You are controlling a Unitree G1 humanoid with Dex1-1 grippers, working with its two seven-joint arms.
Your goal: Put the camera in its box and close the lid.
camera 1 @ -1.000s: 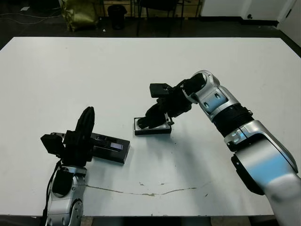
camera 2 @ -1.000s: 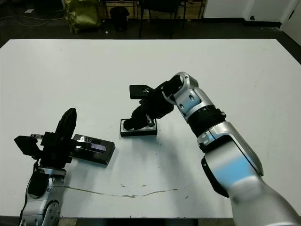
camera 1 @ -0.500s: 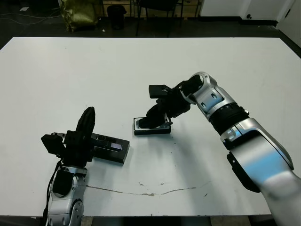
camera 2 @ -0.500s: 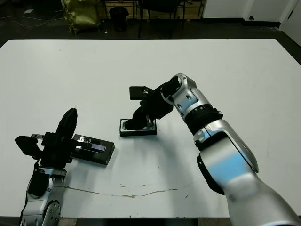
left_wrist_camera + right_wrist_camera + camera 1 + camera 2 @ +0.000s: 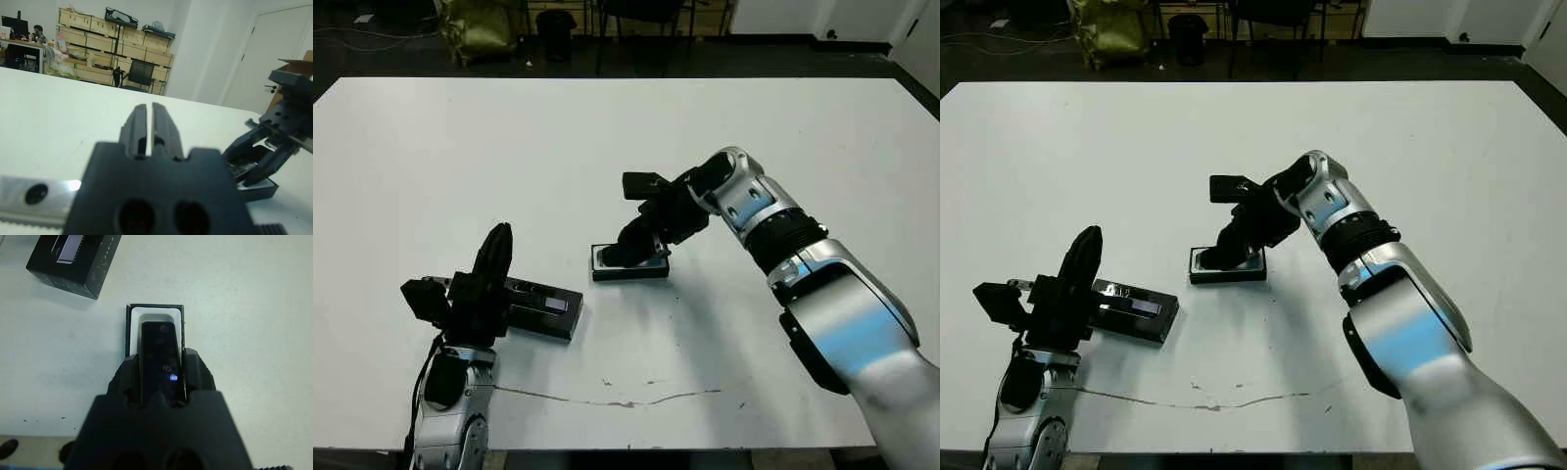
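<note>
White desk fills the head views. Near its middle sits the box, a shallow black tray with a white lining, and the right gripper reaches down onto it from the far right. Its black fingers cover most of the tray, so the camera is hard to make out from up here. Toward the left front corner lies the lid, a flat black cover with a pale shiny strip on top, a little apart from the box. The left gripper stands just left of the lid, its fingers pointing up and away from the desk and lying close against each other.

From the left wrist, the left gripper's two fingers rise side by side with only a thin slit between them, holding nothing. Beyond them, to one side, the right gripper bends over the box on the desk. Stacked crates, a chair and a seated person show in the far room.

From the right wrist, the camera is a slim black bar pinched between the right gripper's fingers. Its far end lies over the white-lined hollow of the box, lined up along it; whether it touches the lining I cannot tell. A corner of the lid shows further off.
</note>
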